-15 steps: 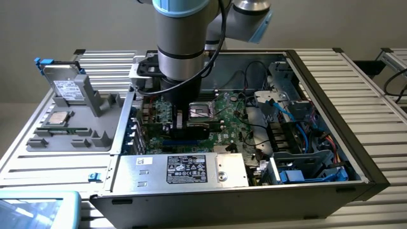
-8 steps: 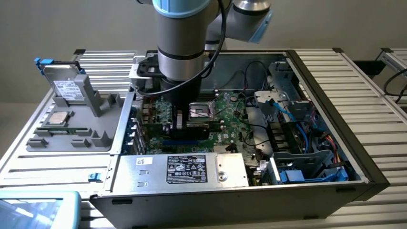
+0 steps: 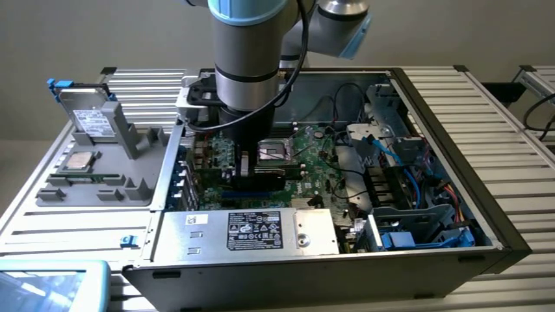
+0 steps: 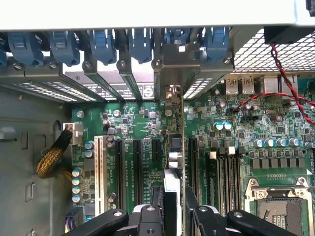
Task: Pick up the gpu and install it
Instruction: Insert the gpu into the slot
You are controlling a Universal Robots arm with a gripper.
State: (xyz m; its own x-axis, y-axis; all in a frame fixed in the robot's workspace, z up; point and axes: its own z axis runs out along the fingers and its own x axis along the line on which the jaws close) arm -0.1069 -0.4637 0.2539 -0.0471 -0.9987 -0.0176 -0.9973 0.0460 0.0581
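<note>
- Holding the gpu (image 3: 218, 174) on edge, my tool (image 3: 245, 166) is down inside the open computer case (image 3: 347, 276), low over the motherboard (image 3: 321, 162) in the exterior view. The arm covers much of the card here, so I make it out only as a dark strip beside the tool.
- The case lies on its side on a slatted metal counter (image 3: 511, 110), with the silver power supply (image 3: 251, 231) along its near wall.
- On the exterior view's left, well apart from the tool, a grey tray (image 3: 95, 175) holds a hard drive (image 3: 87, 120).
- In the wrist view my tool (image 4: 172, 209) is clamped on the gpu (image 4: 182, 142), which shows as a thin upright edge running toward the case's rear wall.
- The card stands among the black expansion slots (image 4: 138, 169), and its far end is close under the row of blue latches (image 4: 103, 44).
- I judge the pick done and the install in hand. I cannot tell whether the card's edge is in a slot.
- Seating calls for the edge square over one slot and the bracket end meeting its rear opening.
- Room is tight. Red and black wires (image 4: 290, 96) and the processor socket (image 4: 275, 196) lie to one side, and a braided cable (image 4: 51, 157) to the other.
</note>
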